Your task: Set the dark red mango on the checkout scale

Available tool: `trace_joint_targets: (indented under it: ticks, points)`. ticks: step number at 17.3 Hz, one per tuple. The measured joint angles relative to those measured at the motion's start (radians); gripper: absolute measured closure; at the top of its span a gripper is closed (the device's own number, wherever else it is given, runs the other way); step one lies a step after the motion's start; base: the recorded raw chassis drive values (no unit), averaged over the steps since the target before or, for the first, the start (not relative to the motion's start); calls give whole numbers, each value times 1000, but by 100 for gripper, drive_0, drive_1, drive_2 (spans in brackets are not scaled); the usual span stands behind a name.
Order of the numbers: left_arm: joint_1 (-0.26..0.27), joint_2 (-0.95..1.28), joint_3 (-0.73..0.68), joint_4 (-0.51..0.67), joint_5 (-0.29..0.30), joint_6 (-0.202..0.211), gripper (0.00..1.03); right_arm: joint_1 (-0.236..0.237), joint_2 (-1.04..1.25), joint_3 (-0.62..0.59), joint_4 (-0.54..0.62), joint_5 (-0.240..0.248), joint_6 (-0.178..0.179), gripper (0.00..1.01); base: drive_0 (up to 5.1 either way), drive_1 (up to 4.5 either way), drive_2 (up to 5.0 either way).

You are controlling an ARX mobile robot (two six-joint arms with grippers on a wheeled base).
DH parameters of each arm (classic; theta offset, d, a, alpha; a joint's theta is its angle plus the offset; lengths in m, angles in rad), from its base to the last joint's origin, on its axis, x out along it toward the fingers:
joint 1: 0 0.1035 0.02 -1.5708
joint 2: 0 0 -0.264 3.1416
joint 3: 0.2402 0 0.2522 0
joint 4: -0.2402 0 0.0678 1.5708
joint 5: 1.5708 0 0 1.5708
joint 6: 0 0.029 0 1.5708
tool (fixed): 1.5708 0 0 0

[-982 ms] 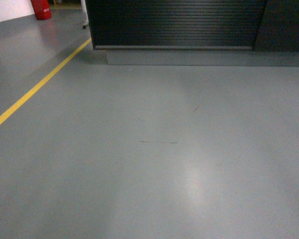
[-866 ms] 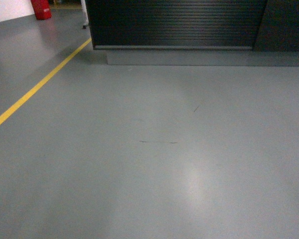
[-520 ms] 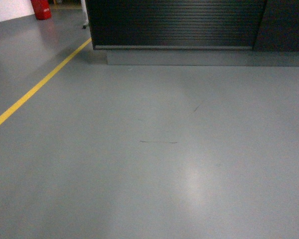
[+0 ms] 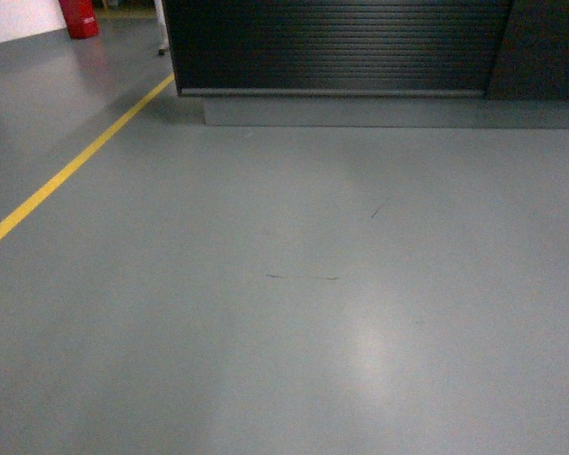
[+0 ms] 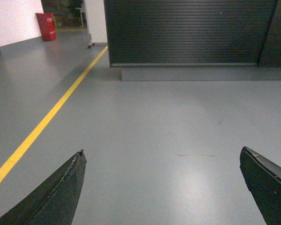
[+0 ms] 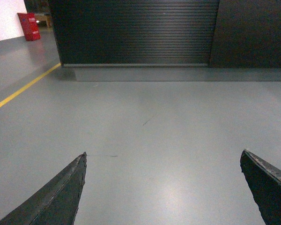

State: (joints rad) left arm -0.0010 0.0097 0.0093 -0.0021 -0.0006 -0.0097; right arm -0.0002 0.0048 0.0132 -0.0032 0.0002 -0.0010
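Checkout counter, dark with a ribbed front on a grey plinth, stands across the grey floor ahead; neither mango nor scale shows in any view. Left of the counter a yellow line runs along the floor, with a red object beyond it. Left gripper and right gripper both stand spread wide, holding nothing, facing the counter.
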Motion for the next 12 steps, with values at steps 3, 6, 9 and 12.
trace_joint_targets:
  ticks: [3, 6, 9, 12]
  points:
    - [0, 0, 0, -2, 0, 0, 5, 0, 0, 0, -3, 0, 0, 3, -7, 421, -435]
    - [0, 0, 0, 2, 0, 0, 5, 0, 0, 0, -1, 1, 0, 3, 9, 438, -420]
    - [0, 0, 0, -2, 1, 0, 5, 0, 0, 0, -5, 0, 0, 3, 9, 438, -419]
    - [0, 0, 0, -2, 0, 0, 5, 0, 0, 0, -4, 0, 0, 3, -2, 427, -431]
